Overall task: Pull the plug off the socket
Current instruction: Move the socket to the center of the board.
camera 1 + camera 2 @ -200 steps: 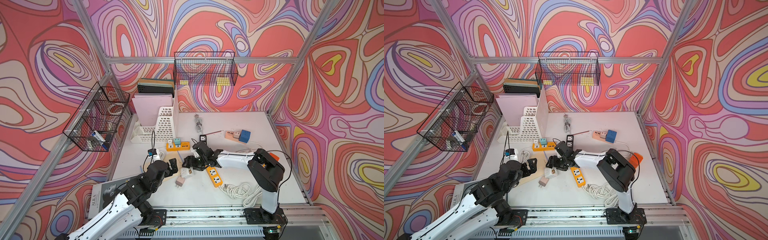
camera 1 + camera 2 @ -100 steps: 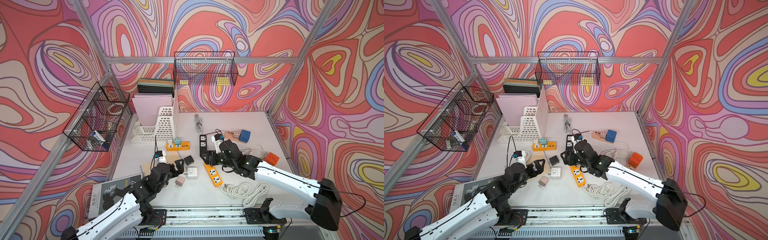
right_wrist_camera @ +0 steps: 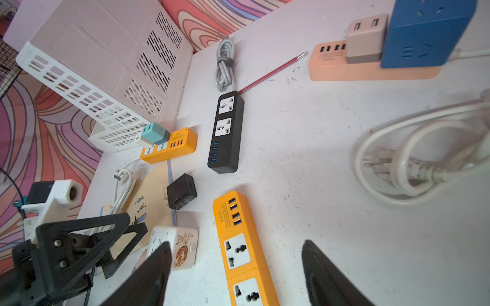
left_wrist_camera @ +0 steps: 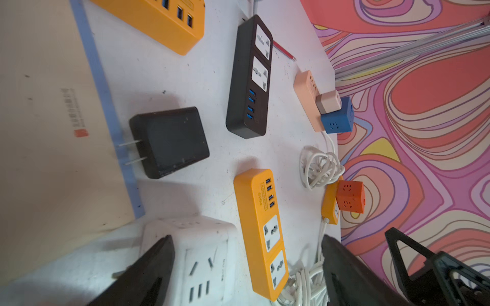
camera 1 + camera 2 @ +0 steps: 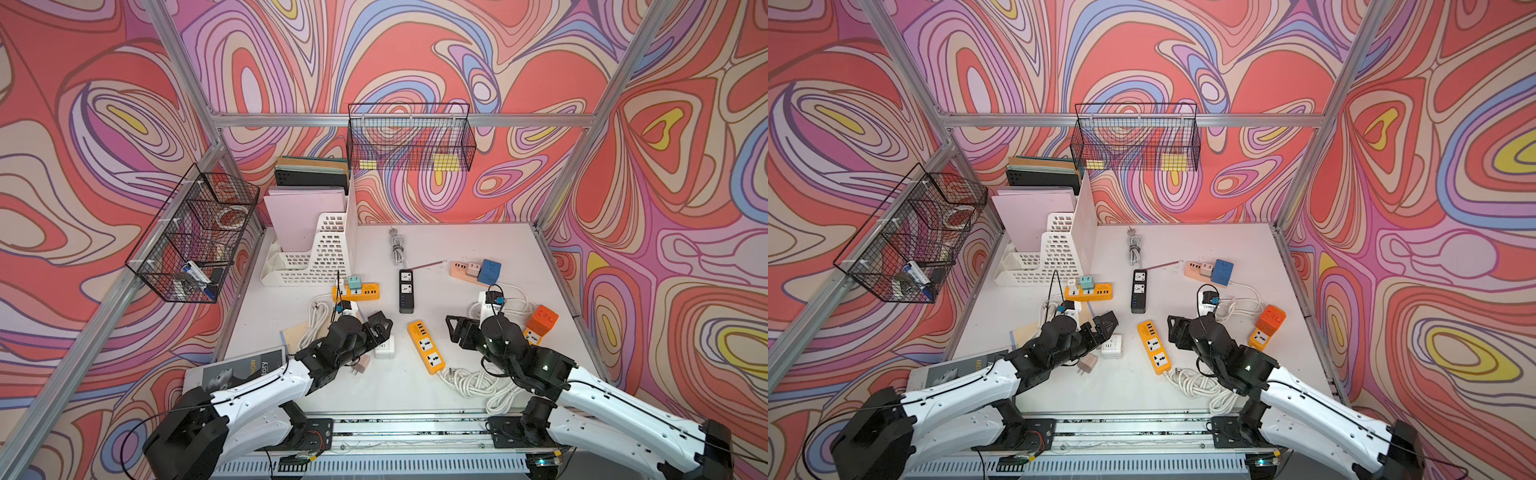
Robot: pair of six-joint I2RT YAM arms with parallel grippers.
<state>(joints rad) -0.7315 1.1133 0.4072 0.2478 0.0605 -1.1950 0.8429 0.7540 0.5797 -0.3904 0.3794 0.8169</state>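
Observation:
The black plug (image 4: pixel 169 141) lies loose on the table with its two prongs bare, also seen in the right wrist view as black plug (image 3: pixel 181 191); in both top views my left gripper covers it. Beside it are a white cube socket (image 5: pixel 384 347) and an orange socket strip (image 5: pixel 426 347) with empty outlets. My left gripper (image 5: pixel 380 328) hovers open just above the white cube socket (image 4: pixel 201 254), holding nothing. My right gripper (image 5: pixel 455 328) is open and empty, to the right of the orange socket strip (image 3: pixel 238 249).
A small pink plug (image 5: pixel 359 365) lies by the left arm. A black strip (image 5: pixel 406 291), an orange strip with a teal adapter (image 5: pixel 354 283), a pink strip with a blue cube (image 5: pixel 473 269), an orange cube (image 5: pixel 544 318), white cable coils (image 5: pixel 478 382) and a file rack (image 5: pixel 316 253) surround the middle.
My right arm has drawn back from the middle-left of the table to the right side, empty. The left gripper has shifted a little to the right. The black plug stays on the table.

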